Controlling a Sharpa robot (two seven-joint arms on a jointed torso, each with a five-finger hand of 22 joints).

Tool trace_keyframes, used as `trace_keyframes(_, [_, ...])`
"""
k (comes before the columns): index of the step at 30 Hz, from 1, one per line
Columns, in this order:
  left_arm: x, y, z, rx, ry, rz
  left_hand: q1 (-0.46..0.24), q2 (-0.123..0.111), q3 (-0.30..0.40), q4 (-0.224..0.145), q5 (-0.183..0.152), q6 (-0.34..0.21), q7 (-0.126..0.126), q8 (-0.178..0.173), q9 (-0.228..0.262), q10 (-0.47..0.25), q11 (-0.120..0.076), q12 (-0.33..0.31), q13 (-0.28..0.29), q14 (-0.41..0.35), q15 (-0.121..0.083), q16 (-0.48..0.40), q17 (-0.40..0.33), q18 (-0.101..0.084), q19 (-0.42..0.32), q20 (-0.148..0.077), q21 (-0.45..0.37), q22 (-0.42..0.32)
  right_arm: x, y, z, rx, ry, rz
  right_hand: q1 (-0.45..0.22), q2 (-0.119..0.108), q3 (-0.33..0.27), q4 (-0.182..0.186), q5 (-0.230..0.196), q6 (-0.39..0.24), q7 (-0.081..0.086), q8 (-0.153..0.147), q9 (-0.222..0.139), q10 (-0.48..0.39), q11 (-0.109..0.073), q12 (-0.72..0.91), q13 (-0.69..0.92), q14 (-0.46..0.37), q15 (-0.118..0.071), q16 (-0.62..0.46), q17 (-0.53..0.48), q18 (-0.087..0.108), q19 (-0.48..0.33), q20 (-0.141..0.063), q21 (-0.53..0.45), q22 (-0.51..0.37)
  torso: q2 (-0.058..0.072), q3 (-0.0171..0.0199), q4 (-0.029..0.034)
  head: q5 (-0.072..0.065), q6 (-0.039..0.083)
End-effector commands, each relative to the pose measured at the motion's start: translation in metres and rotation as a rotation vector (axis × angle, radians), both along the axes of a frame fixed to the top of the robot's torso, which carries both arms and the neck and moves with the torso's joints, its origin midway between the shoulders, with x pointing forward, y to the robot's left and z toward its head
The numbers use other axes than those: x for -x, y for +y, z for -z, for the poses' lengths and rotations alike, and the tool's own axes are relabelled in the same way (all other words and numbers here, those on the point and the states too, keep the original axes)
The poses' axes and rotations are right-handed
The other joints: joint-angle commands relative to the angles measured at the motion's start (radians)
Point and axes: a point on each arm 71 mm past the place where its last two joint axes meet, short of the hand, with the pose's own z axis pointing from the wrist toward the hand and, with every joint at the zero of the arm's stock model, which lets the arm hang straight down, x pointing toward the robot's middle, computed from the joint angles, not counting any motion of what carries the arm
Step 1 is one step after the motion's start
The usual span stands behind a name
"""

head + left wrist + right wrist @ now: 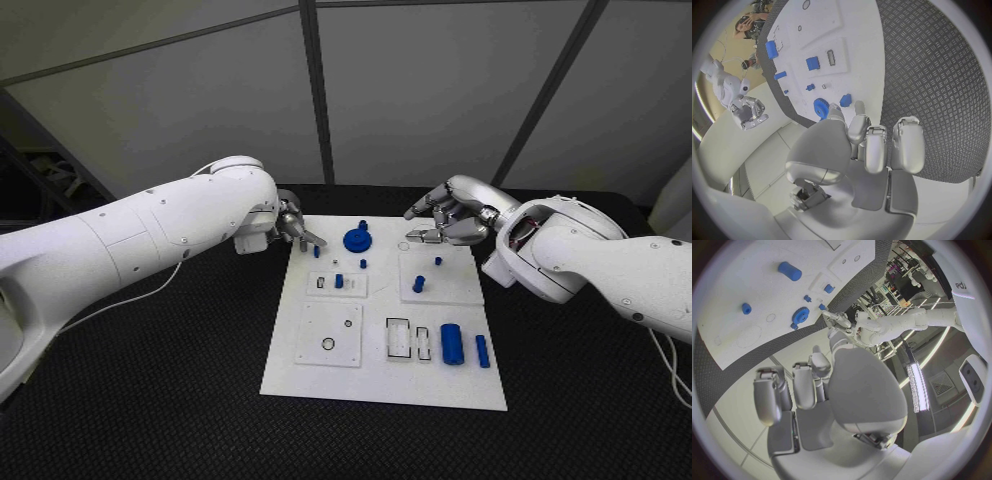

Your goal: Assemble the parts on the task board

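1. Where the left arm comes in over the black table [144, 400], the left hand [293, 228] hangs at the far left corner of the task board [382, 385], its fingertips [312, 241] reaching down toward a small blue peg [316, 251] standing there. From the head view I cannot tell whether they pinch it.
2. Seen from the left wrist, that hand's fingers [879, 145] are bunched together and extend toward the board's edge, one tip right beside a small blue piece [845, 100]; contact is not clear, so whether it grips anything I cannot tell.
3. Just right of the left hand, a blue gear [356, 239] sits on the board's far edge. The left wrist view shows its toothed rim [821, 107], which the head view does not resolve.
4. Toward the board's middle stand further small blue pegs, one [339, 282] in a framed recess, another [418, 284] on the right-hand panel.
5. Near the right front lie a large blue cylinder [453, 343] and, just beside it, a slimmer blue bar [482, 351].
6. At the far right corner the right hand [451, 218] hovers above the board, fingers curled inward. The right wrist view shows those fingers [786, 390] bent with nothing between them: clenched and empty, clear of the board.
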Motion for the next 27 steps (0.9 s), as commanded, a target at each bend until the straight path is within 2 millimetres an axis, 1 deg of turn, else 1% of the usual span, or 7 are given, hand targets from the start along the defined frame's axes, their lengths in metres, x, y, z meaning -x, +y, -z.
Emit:
trace_keyframes(1, [0.0002, -0.0034, 0.0004, -0.002, 0.006, 0.026, 0.004, 0.004, 0.002, -0.005, 0.006, 0.009, -0.001, -0.006, -0.002, 0.008, -0.001, 0.006, 0.061, 0.088, 0.006, 0.002, 0.21, -0.005, 0.005, 0.002, 0.0, 0.03, 0.0, 0.0016, -0.001, 0.002, 0.0, -0.009, -0.002, -0.002, 0.001, 0.002, 0.005, 0.007, -0.001, -0.005, -0.002, -0.003, 0.0, -0.005, -0.001, 0.04, -0.007, -0.007, -0.001, -0.004, 0.097, -0.005, -0.005, 0.25, 0.001, -0.0001, 0.0013, 0.0, 0.0])
trace_keyframes(13, [0.0, -0.0061, 0.0009, 0.001, 0.0, 0.025, 0.01, 0.01, 0.005, -0.006, 0.01, 0.01, -0.001, -0.006, -0.003, 0.008, -0.001, 0.005, 0.061, 0.088, 0.006, 0.002, 0.211, -0.005, 0.004, 0.002, -0.001, 0.03, -0.0006, 0.003, -0.0007, 0.003, 0.002, -0.01, -0.002, -0.002, 0.001, 0.002, 0.005, 0.007, -0.001, -0.005, -0.002, -0.003, 0.0, -0.005, -0.001, 0.04, -0.007, -0.007, -0.001, -0.004, 0.097, -0.005, -0.005, 0.25, 0.001, -0.0004, 0.0045, -0.003, -0.003])
trace_keyframes(18, [-0.0001, -0.0066, 0.0005, 0.005, -0.007, 0.021, 0.025, 0.021, 0.014, -0.011, 0.014, 0.012, -0.002, -0.007, -0.005, 0.008, -0.001, 0.005, 0.061, 0.088, 0.006, 0.003, 0.211, -0.004, 0.004, 0.002, -0.001, 0.03, -0.0007, 0.0034, -0.0005, 0.004, 0.003, -0.011, -0.001, -0.001, 0.001, 0.002, 0.006, 0.007, -0.001, -0.005, -0.002, -0.003, 0.0, -0.005, -0.001, 0.04, -0.007, -0.007, -0.001, -0.004, 0.097, -0.005, -0.004, 0.25, 0.001, -0.0006, 0.0048, -0.004, -0.002])
trace_keyframes(19, [0.0, -0.007, 0.0004, 0.005, -0.008, 0.022, 0.035, 0.031, 0.021, -0.015, 0.019, 0.013, -0.003, -0.006, -0.006, 0.007, -0.002, 0.005, 0.061, 0.088, 0.006, 0.003, 0.211, -0.004, 0.003, 0.001, -0.002, 0.029, -0.0007, 0.0035, -0.0005, 0.004, 0.003, -0.011, -0.001, -0.001, 0.001, 0.002, 0.006, 0.007, -0.001, -0.005, -0.002, -0.003, 0.0, -0.005, -0.001, 0.04, -0.007, -0.007, -0.001, -0.004, 0.097, -0.005, -0.004, 0.25, 0.001, -0.0005, 0.0044, -0.003, -0.002])
trace_keyframes(22, [0.0007, -0.0084, 0.0005, 0.005, -0.004, 0.029, 0.061, 0.041, 0.033, -0.031, 0.032, 0.015, -0.005, -0.006, -0.007, 0.007, -0.003, 0.005, 0.061, 0.088, 0.005, 0.003, 0.211, -0.004, 0.003, 0.0, -0.003, 0.03, -0.0008, 0.0037, -0.0004, 0.005, 0.005, -0.012, -0.001, -0.001, 0.001, 0.002, 0.006, 0.007, -0.001, -0.005, -0.002, -0.003, 0.0, -0.005, -0.001, 0.04, -0.007, -0.007, -0.001, -0.004, 0.097, -0.005, -0.004, 0.25, 0.001, -0.0007, 0.0053, -0.005, -0.003])
trace_keyframes(24, [0.0011, -0.0095, 0.0007, 0.004, 0.0, 0.034, 0.074, 0.045, 0.038, -0.039, 0.046, 0.015, -0.006, -0.007, -0.008, 0.006, -0.004, 0.004, 0.06, 0.087, 0.004, 0.003, 0.211, -0.004, 0.003, 0.0, -0.003, 0.03, -0.0008, 0.0039, -0.0003, 0.005, 0.005, -0.013, -0.001, -0.001, 0.001, 0.002, 0.006, 0.007, -0.001, -0.005, -0.002, -0.003, 0.0, -0.005, -0.001, 0.04, -0.007, -0.007, -0.001, -0.004, 0.097, -0.005, -0.004, 0.25, 0.001, -0.0004, 0.0058, -0.006, -0.003])
trace_keyframes(27, [0.0014, -0.0106, 0.0008, 0.004, 0.002, 0.038, 0.079, 0.046, 0.04, -0.043, 0.05, 0.015, -0.006, -0.007, -0.008, 0.006, -0.005, 0.003, 0.06, 0.088, 0.004, 0.003, 0.211, -0.004, 0.002, 0.0, -0.004, 0.029, -0.0009, 0.0042, -0.0002, 0.005, 0.006, -0.013, -0.001, -0.001, 0.001, 0.002, 0.006, 0.007, -0.001, -0.005, -0.002, -0.003, 0.0, -0.005, -0.001, 0.04, -0.007, -0.007, -0.001, -0.004, 0.097, -0.005, -0.004, 0.25, 0.001, -0.0005, 0.0064, -0.007, -0.002])
